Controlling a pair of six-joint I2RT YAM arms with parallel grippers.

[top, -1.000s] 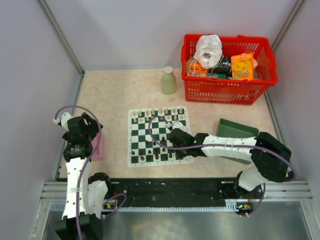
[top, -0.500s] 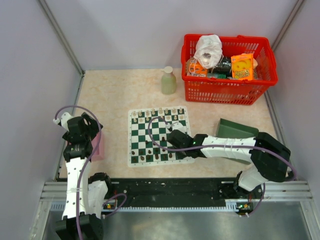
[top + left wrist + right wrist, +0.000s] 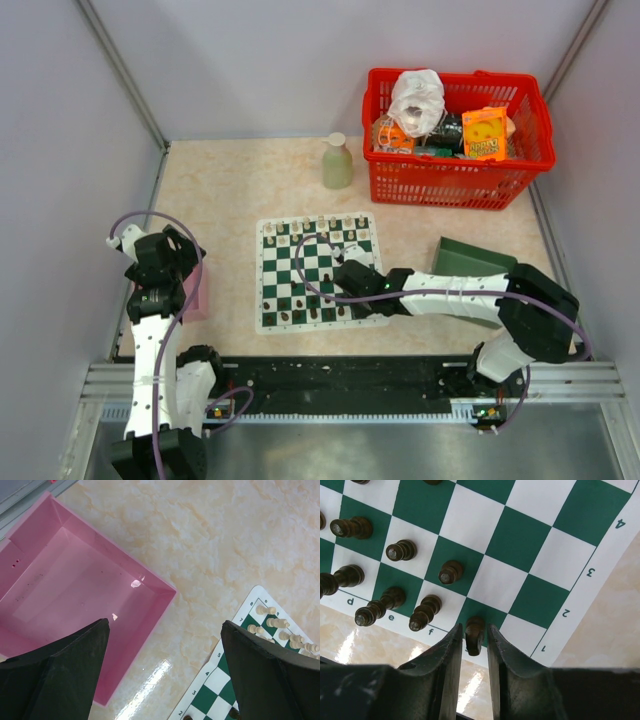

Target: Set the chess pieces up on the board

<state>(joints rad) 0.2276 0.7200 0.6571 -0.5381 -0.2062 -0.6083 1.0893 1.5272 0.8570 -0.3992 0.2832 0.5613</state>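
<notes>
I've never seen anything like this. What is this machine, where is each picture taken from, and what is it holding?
These are two robot arms bolted at the table's near edge. One picture looks down from above; the other two come from cameras on the wrists. The left gripper hangs wide open above a pink box, holding nothing. The right gripper is low over the chessboard, its fingers close on either side of a dark chess piece on an edge square; whether they grip it I cannot tell. Pale pieces line the far side. Also on the table: a red basket of packets, a pale bottle and a green tray.
</notes>
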